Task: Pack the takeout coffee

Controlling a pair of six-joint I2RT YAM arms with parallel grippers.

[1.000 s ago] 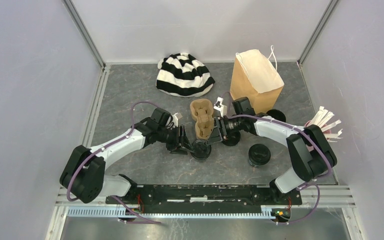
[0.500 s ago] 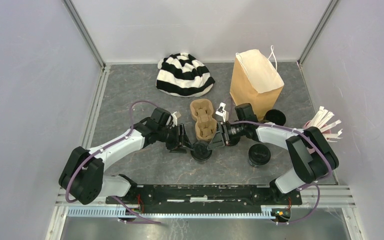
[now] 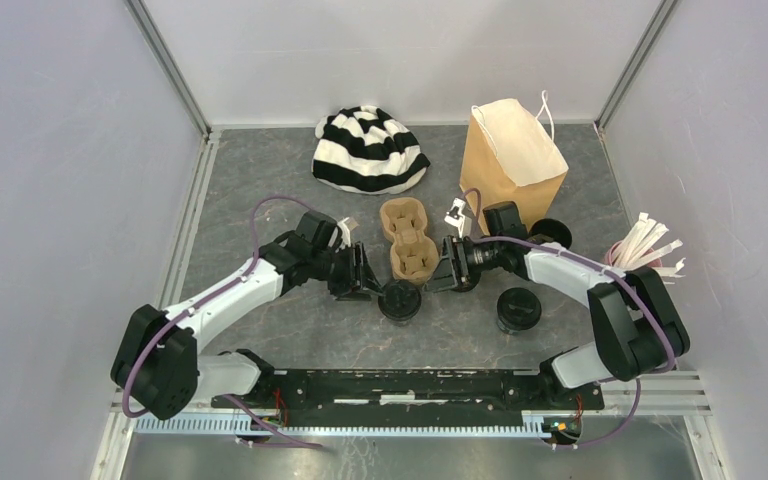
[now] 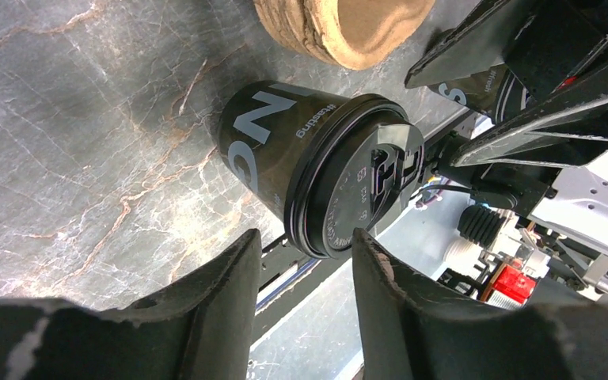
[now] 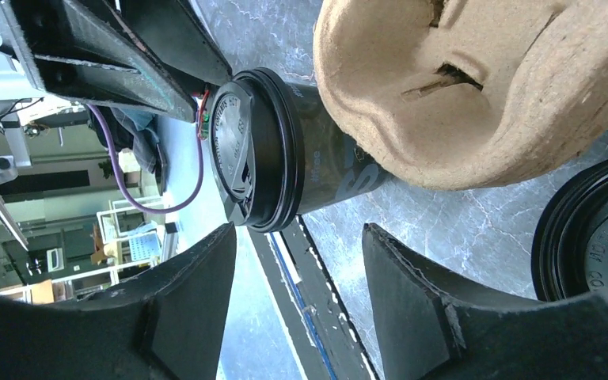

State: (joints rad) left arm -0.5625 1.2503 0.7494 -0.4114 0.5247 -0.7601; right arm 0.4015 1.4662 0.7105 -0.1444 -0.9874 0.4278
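A black takeout coffee cup (image 3: 400, 300) with its flat lid on stands upright between my two grippers, just in front of the brown cardboard carrier (image 3: 407, 240). My left gripper (image 3: 368, 280) is open close to the cup's left side. In the left wrist view the cup (image 4: 285, 150) sits just past the gripper (image 4: 305, 237), whose fingers hold nothing. My right gripper (image 3: 438, 278) is open on the cup's right, a little apart from it. The right wrist view shows the cup (image 5: 317, 166) ahead of that gripper (image 5: 299, 231). A second black cup (image 3: 518, 308) stands further right.
The brown paper bag (image 3: 513, 160) stands open at the back right, with a black round thing (image 3: 552, 233) at its foot. A striped black-and-white hat (image 3: 368, 148) lies at the back. White sticks (image 3: 650, 245) fan out at the right wall. The carrier (image 5: 459, 87) is empty.
My right gripper has drawn back to the right, away from the cup, and its jaws have widened. The left gripper has eased slightly up. The cup has stayed put.
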